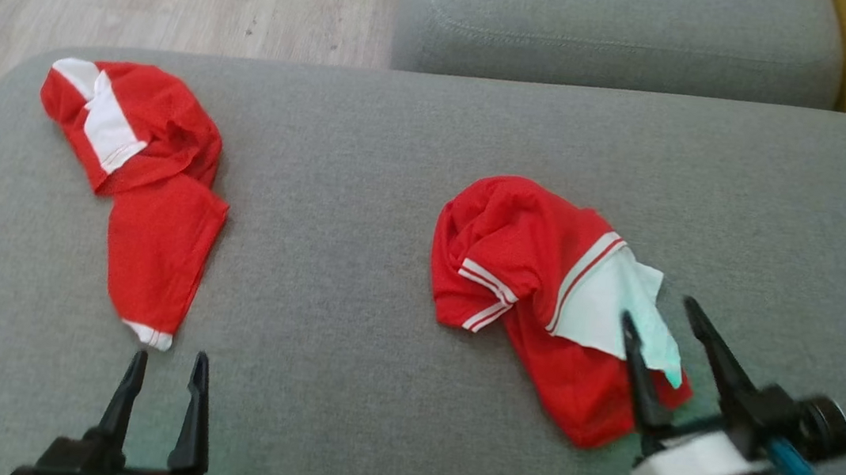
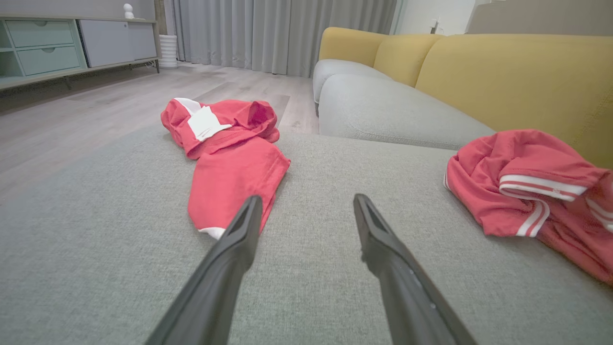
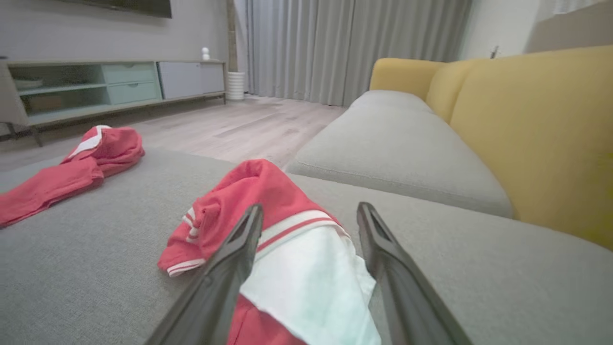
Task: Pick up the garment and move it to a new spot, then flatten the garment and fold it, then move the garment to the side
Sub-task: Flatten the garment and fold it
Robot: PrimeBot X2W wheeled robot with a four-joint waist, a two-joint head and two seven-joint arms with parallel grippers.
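Right gripper [image 1: 658,310]: jaws spread wide, gripping nothing, at the white panel of the crumpled red garment [image 1: 518,240] lying mid-right on the grey sofa cushion [image 1: 365,183]; left gripper [image 1: 170,356] likewise spread, empty, near the second red garment [image 1: 161,231].

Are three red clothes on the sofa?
No, only two: the left red garment and the right red garment, on the grey cushion.

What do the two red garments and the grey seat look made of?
Right red garment: thin matte knit, likely sports mesh; fine dotted texture, white striped trim. Left red garment: same look. Grey seat cushion: matte woven upholstery, flecked weave.
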